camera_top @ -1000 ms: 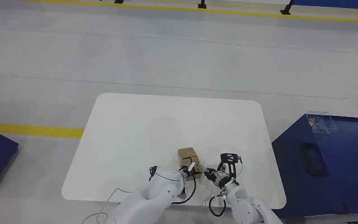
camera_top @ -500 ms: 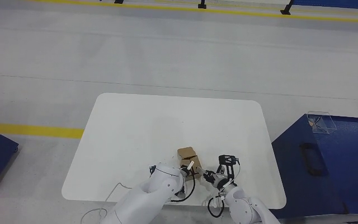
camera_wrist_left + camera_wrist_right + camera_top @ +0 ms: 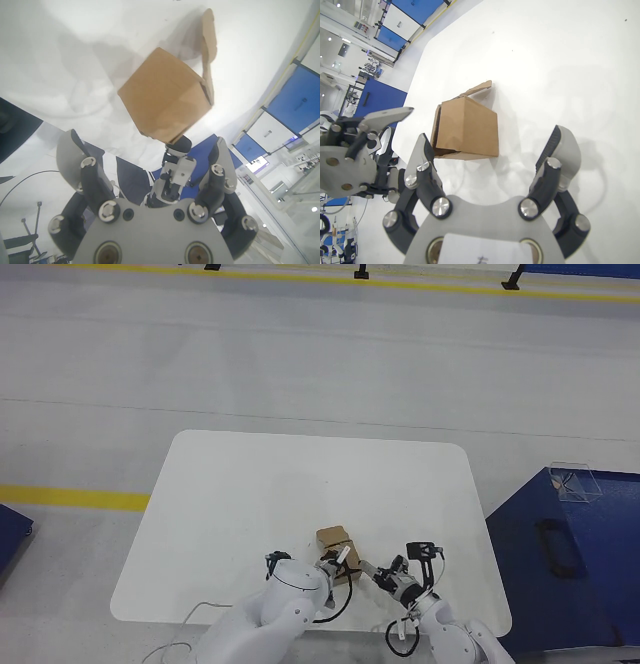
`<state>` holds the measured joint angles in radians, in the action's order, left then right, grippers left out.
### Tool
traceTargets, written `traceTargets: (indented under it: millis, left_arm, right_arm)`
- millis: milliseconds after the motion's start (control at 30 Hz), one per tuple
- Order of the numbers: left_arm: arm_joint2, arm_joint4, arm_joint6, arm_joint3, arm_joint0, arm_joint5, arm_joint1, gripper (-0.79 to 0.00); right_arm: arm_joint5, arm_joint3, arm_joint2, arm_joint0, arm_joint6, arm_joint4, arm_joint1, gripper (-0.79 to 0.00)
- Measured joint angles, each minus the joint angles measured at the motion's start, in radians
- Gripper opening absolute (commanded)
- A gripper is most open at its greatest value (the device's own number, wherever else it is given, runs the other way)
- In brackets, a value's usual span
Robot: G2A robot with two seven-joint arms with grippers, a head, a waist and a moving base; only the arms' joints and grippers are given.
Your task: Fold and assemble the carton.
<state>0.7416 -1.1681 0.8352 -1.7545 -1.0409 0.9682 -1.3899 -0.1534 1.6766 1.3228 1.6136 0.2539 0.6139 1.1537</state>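
Note:
A small brown carton point(image 3: 333, 538) lies on the white table point(image 3: 250, 484) near its front edge. In the left wrist view the carton point(image 3: 165, 100) has one end flap point(image 3: 208, 50) standing open, away from the box. My left gripper point(image 3: 145, 145) is open just short of the carton, touching nothing. My right gripper point(image 3: 492, 140) is open as well, with one fingertip point(image 3: 426, 145) against the carton's point(image 3: 467, 130) loose end flaps. That same fingertip point(image 3: 181, 145) touches the box's near corner in the left wrist view. In the top view, the left gripper point(image 3: 346, 557) and right gripper point(image 3: 372, 568) flank the carton's near end.
A blue cabinet point(image 3: 570, 554) stands off the table's right side with a clear plastic box point(image 3: 573, 479) on it. The table's front edge point(image 3: 300, 616) runs close behind both arms. The left gripper point(image 3: 382, 117) is close beside my right fingers.
The right arm has shifted to the right and its gripper has drawn back a little from the carton. The carton looks about the same length from above. The left gripper stays by its near end.

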Motion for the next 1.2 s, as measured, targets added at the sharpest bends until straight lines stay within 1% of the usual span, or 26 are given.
traceTargets:
  millis: [67,100,200,267,400,700,1067,1200]
  left_arm:
    - [0.015,0.034,0.003,-0.039,-0.027,-0.053,0.004,0.000]
    - [0.016,0.037,0.003,-0.041,-0.029,-0.060,0.004,0.000]
    - [0.015,0.034,0.002,-0.037,-0.026,-0.047,0.004,0.000]
    - [0.015,0.034,0.002,-0.037,-0.026,-0.046,0.004,0.000]
    - [0.015,0.034,0.002,-0.037,-0.026,-0.047,0.004,0.000]
    - [0.015,0.034,0.002,-0.037,-0.026,-0.047,0.004,0.000]
    - [0.015,0.034,0.002,-0.037,-0.026,-0.047,0.004,0.000]
    - [0.015,0.034,0.002,-0.037,-0.026,-0.047,0.004,0.000]
  right_arm:
    - [-0.064,-0.004,0.033,0.022,0.008,0.006,-0.008,0.000]
    - [-0.088,-0.006,0.044,0.030,0.011,0.012,-0.011,0.000]
    - [-0.151,-0.011,0.067,0.053,0.035,0.044,-0.019,0.000]
    - [-0.158,-0.018,0.066,0.057,0.037,0.074,-0.021,0.000]
    - [-0.102,-0.045,0.019,0.029,-0.022,0.125,-0.010,0.000]
    - [-0.012,-0.148,-0.080,-0.065,-0.145,0.210,0.015,0.000]
    - [0.091,-0.241,-0.137,-0.160,-0.269,0.239,0.044,0.000]
    - [0.119,-0.284,-0.151,-0.204,-0.281,0.224,0.055,0.000]
